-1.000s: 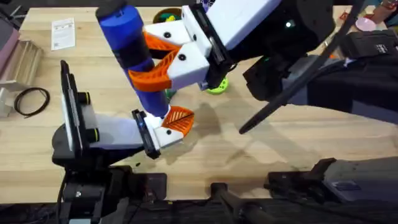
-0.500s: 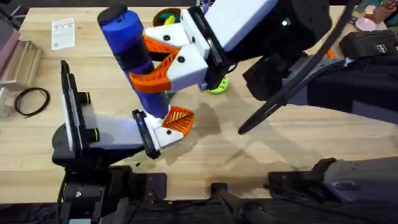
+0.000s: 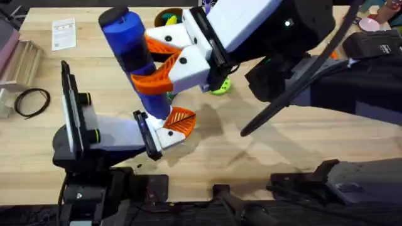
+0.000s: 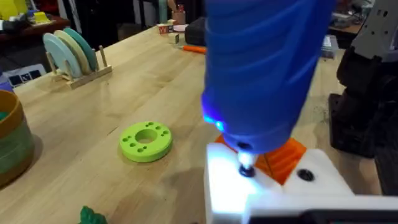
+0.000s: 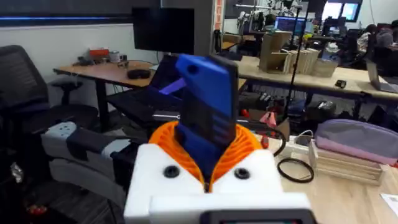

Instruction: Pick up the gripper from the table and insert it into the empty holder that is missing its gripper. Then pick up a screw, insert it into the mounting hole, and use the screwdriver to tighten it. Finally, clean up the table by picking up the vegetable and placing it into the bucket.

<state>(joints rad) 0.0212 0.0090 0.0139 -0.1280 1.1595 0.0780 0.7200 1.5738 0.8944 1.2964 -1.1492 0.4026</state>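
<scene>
My right gripper (image 3: 164,63) is shut on the blue screwdriver (image 3: 135,59), which it holds nearly upright over the table's middle; in the right wrist view the screwdriver (image 5: 208,115) stands between the orange pads (image 5: 165,140). Its metal tip (image 4: 246,167) presses down into the white holder (image 4: 273,190) at the end of the left arm, under a blue light. The orange gripper piece (image 3: 181,119) sits in that holder (image 3: 164,137). The left gripper (image 3: 168,129) is held above the table. Part of the dark-green vegetable (image 4: 93,216) lies near the bucket (image 4: 9,140). The bucket (image 3: 166,16) stands at the far edge.
A round bright-green disc (image 4: 146,140) lies on the wood beyond the holder, and the disc (image 3: 220,86) is half under the right arm. A black cable coil (image 3: 31,100) and a paper card (image 3: 63,34) lie at the left. A plate rack (image 4: 74,53) stands farther off.
</scene>
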